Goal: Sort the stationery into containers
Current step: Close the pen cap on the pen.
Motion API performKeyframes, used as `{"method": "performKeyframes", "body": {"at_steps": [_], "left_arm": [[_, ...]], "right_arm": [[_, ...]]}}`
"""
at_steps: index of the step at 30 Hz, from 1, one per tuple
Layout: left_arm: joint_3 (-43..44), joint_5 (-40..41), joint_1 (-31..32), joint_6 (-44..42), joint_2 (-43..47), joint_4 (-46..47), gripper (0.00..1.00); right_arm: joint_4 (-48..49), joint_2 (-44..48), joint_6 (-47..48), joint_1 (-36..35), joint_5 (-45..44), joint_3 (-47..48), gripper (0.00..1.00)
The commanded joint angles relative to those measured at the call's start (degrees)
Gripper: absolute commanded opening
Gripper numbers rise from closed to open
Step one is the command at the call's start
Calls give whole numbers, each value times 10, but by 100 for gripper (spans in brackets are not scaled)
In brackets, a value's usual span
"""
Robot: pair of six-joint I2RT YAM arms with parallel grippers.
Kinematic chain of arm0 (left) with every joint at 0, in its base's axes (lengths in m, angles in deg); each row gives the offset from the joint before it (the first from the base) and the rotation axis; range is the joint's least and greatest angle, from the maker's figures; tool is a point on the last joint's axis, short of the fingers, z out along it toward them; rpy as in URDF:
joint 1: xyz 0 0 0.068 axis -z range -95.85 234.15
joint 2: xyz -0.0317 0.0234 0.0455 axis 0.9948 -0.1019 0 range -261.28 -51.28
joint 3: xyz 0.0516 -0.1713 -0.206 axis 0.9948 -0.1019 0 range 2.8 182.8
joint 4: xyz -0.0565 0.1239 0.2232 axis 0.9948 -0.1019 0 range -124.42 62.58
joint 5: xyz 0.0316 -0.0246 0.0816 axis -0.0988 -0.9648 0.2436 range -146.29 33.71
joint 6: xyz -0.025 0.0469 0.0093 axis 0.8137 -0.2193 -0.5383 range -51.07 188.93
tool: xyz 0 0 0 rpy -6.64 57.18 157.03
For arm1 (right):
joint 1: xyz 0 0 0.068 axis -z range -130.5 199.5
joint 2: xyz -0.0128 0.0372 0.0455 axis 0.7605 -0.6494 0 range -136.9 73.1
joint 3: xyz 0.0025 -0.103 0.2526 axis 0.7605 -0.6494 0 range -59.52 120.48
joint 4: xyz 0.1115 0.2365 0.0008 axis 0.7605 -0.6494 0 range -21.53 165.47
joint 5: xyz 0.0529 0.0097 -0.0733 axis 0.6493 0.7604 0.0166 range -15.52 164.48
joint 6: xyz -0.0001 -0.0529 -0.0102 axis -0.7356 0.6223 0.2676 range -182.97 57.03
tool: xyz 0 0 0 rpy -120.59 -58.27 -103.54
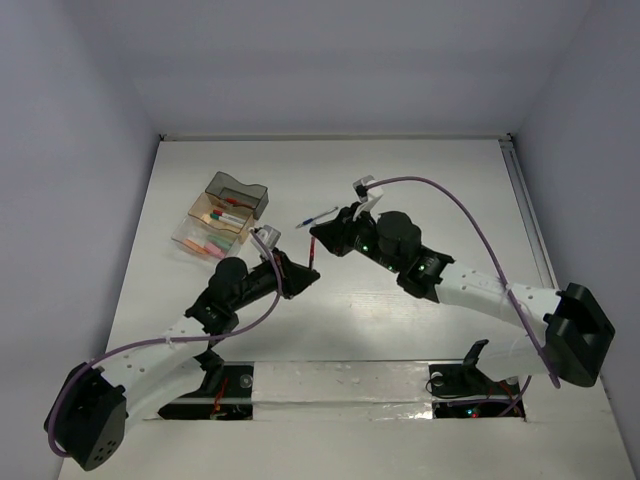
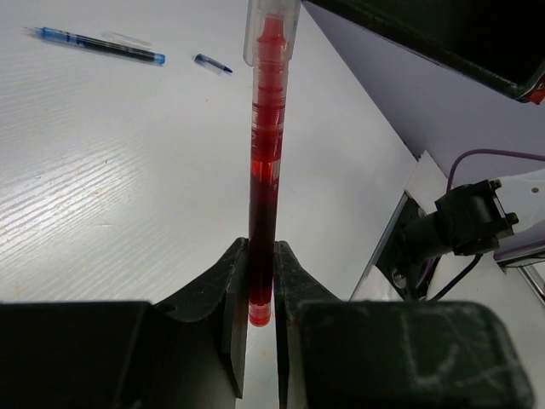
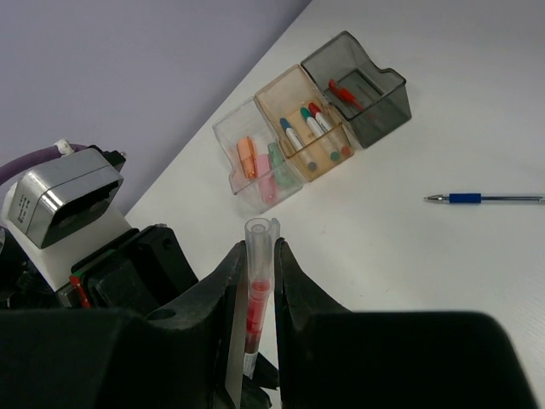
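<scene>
Pen (image 2: 266, 153) — translucent red barrel, clear end — clamped by left gripper (image 2: 261, 256) and right gripper (image 3: 260, 256).

Red pen (image 2: 266, 153), smoky grey tray (image 3: 362, 94)

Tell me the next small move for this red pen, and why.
Probably open the right gripper, leaving the red pen with the left gripper. Both sets of fingers appear closed on it, one near each end, and the trays lie on the left arm's side, so the left looks better placed to deliver it.
</scene>
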Motion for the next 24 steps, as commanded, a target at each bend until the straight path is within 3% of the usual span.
{"method": "performKeyframes", "body": {"at_steps": [1,24], "left_arm": [[68,66,-14,20,13,93,0],[183,67,-14,5,-29,88,0]], "right_arm": [[-69,15,-7,-32,60,-32,0],[-44,25,-80,-72,72,-154,0]]}}
